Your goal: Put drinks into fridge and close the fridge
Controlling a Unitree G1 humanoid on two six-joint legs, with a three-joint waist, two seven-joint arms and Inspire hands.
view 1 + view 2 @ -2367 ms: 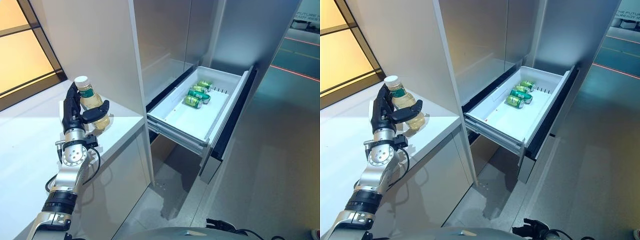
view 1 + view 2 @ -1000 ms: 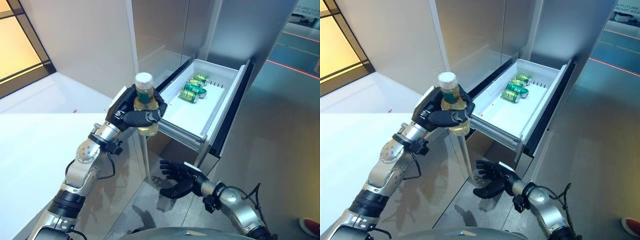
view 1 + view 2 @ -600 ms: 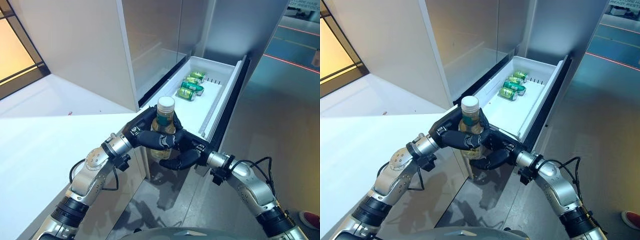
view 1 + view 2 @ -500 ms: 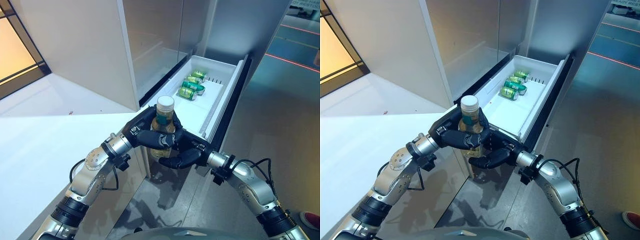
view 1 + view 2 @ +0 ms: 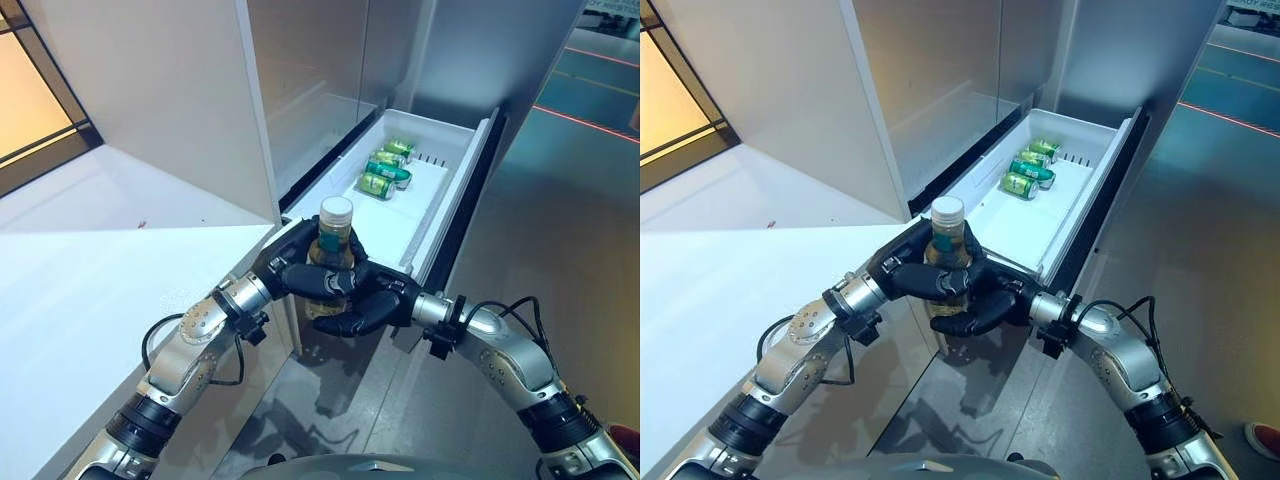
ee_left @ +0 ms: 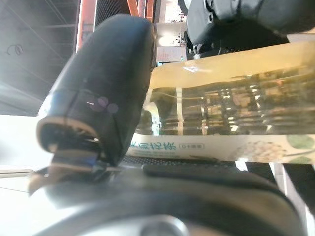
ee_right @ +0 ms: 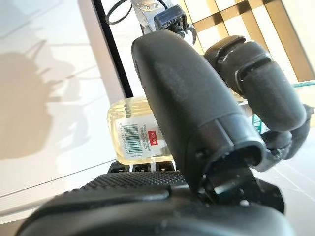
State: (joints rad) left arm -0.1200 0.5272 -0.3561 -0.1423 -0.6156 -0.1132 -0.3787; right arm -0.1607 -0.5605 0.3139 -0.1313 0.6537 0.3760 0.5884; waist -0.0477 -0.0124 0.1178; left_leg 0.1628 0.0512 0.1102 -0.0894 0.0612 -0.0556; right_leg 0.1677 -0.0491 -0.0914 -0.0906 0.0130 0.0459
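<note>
Right hand [image 5: 372,303] newly closed; both hands' fingers clasp clear ribbed bottle [image 5: 331,262].

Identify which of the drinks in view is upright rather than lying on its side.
The pale yellow bottle, gripped between left hand and right hand. The green cans lie sideways in the drawer.

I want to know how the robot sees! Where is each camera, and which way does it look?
Left eye view: on the head, looking down at the bottle, drawer and both arms.
Right eye view: beside it, same scene, cans too.
Left wrist view: on the left arm, looking along the left hand at the bottle.
Right wrist view: on the right arm, right hand against the bottle.
All share the bottle.
</note>
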